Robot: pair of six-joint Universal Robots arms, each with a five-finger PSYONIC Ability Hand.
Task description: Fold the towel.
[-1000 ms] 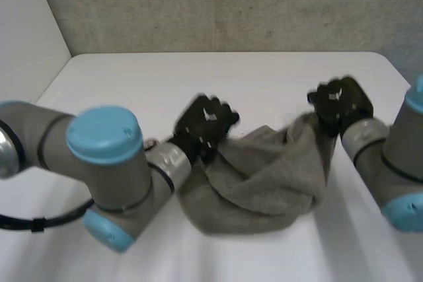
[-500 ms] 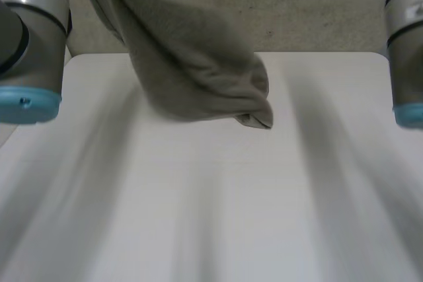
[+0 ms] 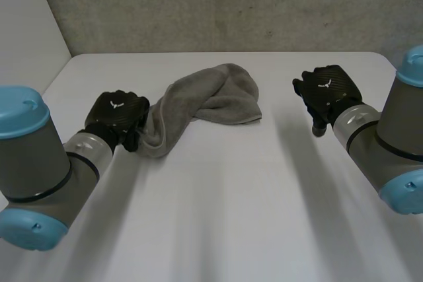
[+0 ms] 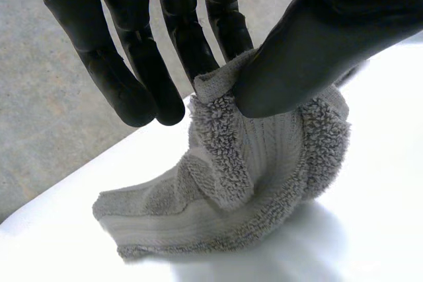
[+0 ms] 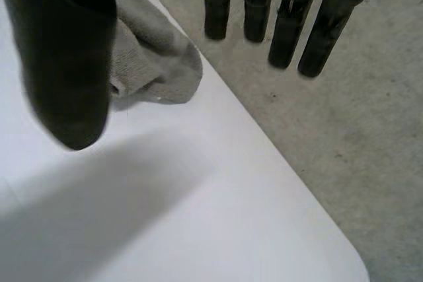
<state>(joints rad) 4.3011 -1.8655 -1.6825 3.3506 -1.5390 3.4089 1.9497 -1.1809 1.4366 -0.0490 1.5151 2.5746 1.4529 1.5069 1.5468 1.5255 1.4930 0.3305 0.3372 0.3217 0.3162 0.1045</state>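
Bright, even light gives the towel (image 4: 274, 153) a soft shadow.

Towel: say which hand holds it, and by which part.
The left hand pinches the towel at one end, its edge between thumb and fingers. The right hand is open, holding nothing.

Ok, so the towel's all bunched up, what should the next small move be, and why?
Probably move the right hand across to the free end of the towel and pinch it. The left hand pinches the other end between thumb and fingers; the right hand is open, empty and apart from the bunched cloth. Two grips could spread it flat.
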